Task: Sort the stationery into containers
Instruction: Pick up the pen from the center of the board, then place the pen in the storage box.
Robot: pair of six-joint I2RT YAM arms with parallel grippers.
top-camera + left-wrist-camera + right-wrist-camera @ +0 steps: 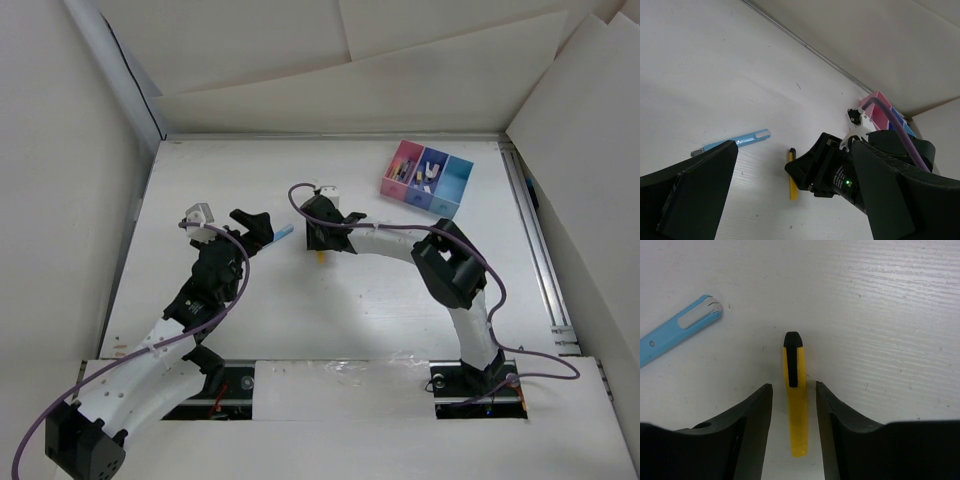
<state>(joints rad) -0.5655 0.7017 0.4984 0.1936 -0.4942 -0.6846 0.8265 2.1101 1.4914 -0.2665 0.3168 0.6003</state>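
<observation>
Straddling yellow pen point(796, 425), right tool point(794, 386) parted; left tool point(797, 144) spread wide; blue pen point(675, 336) cut off at edge.

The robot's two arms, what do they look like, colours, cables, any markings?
The left arm and right arm have white tube-like links joined by blocky black joint housings. A thin purple cable loops along each. The left claw and right claw have matte black, wedge-shaped fingers. A small green light glows on the right wrist. No lettering is readable.
</observation>
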